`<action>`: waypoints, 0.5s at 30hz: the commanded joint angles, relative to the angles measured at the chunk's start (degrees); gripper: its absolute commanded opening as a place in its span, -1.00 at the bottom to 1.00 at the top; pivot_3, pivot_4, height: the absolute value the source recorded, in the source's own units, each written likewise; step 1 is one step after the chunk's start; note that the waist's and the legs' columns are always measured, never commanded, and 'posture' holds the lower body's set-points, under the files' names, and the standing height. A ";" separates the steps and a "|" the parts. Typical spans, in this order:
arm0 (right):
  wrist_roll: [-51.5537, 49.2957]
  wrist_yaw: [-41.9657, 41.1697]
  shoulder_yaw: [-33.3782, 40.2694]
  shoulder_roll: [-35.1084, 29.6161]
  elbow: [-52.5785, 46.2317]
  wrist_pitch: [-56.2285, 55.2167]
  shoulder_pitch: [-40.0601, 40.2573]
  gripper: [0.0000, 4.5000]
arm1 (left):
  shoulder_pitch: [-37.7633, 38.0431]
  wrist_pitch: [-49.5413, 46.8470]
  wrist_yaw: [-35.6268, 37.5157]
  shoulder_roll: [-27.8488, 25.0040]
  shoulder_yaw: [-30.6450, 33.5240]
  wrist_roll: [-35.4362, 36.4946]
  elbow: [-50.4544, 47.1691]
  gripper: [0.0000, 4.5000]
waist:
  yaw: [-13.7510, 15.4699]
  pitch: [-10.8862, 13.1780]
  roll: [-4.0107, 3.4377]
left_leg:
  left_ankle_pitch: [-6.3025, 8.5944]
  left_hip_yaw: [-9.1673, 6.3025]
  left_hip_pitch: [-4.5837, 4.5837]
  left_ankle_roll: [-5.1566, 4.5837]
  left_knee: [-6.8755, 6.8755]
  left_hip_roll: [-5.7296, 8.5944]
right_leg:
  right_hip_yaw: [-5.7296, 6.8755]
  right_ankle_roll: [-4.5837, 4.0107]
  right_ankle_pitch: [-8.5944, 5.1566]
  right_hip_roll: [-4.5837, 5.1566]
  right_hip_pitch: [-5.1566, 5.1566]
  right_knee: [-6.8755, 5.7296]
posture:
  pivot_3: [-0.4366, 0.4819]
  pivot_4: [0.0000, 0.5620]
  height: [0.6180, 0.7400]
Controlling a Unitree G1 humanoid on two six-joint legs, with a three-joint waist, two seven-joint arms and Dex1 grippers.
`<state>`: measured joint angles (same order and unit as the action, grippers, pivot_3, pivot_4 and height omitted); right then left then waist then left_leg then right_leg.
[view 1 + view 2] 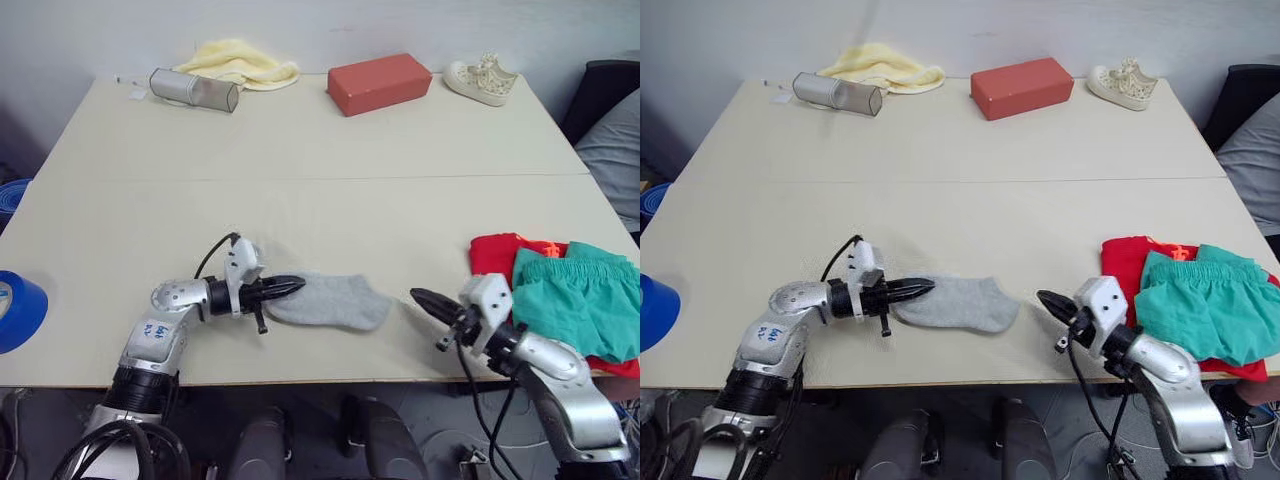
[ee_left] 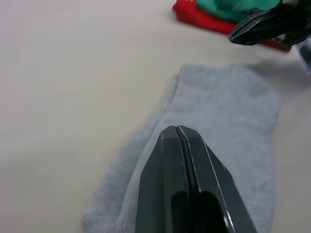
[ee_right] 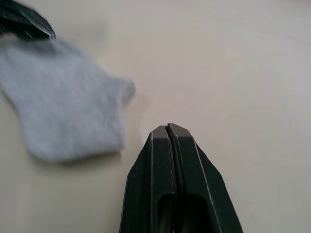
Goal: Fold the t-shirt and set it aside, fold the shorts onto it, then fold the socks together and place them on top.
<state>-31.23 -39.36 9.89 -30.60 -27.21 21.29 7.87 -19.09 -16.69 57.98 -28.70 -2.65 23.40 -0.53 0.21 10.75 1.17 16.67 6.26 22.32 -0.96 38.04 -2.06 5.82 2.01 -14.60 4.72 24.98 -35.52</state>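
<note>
Lying near the desk's (image 1: 300, 140) front edge, grey socks (image 1: 330, 301) under clenched left gripper (image 1: 296, 285); right gripper (image 1: 416, 297) clenched, empty, beside it.

1. Lab or test room: bare pale wall behind a plain cream tabletop (image 1: 300, 150).
2. Loose props along the far edge: red block (image 1: 379, 83), silver cylinder (image 1: 194, 89), shoe (image 1: 482, 79).
3. Blue tape roll (image 1: 18, 310) and cables (image 1: 480, 410) at the near edge.
</note>
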 commanded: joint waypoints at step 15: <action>1.01 1.24 -14.00 -2.50 -7.70 3.19 -5.49 0.50 | 1.69 -1.30 0.52 -6.55 8.75 2.68 0.08 -1.00 | -0.33 0.01 -0.01 | 0.09 0.04 -0.03 0.13 -0.07 -0.26 | 0.07 -0.05 -0.19 -0.33 -0.18 0.50 | -0.05 -0.47 1.00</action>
<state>-32.50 -36.90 -2.77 -33.20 -35.86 27.09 3.54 -18.72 -17.37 58.34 -34.10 3.78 24.98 -0.67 -0.12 10.76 1.15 16.77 6.30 22.28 -0.83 37.96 -2.33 5.89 1.94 -14.79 4.40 24.82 -35.04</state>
